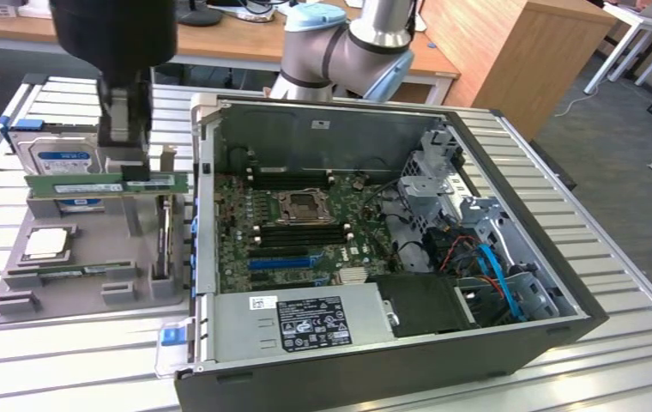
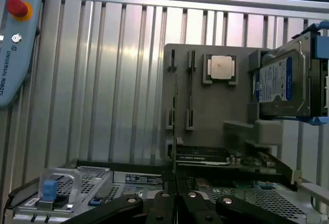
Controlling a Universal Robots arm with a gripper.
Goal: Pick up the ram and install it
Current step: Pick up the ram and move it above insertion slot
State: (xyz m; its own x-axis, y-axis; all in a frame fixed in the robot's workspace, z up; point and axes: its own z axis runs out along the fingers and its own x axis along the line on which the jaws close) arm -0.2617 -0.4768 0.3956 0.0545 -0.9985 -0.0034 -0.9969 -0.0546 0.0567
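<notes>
1. The gripper [image 1: 134, 174] is closed on the ram [image 1: 75, 184], pinching its upper edge, probably so that the stick stays level.
2. The ram stands on edge over the grey holder [image 1: 28, 300] on the exterior view's left, close beside the computer case [image 1: 338, 378].
3. The case lies on its side and open, so its motherboard [image 1: 303, 236] faces up for access.

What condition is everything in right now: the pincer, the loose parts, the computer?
pincer: shut on the ram.
ram: gripped, level, on edge, over the grey tray; not installed.
computer case: lying on its side, open.
hard drive: standing on edge in the tray.
processor: lying flat in the tray.
</notes>
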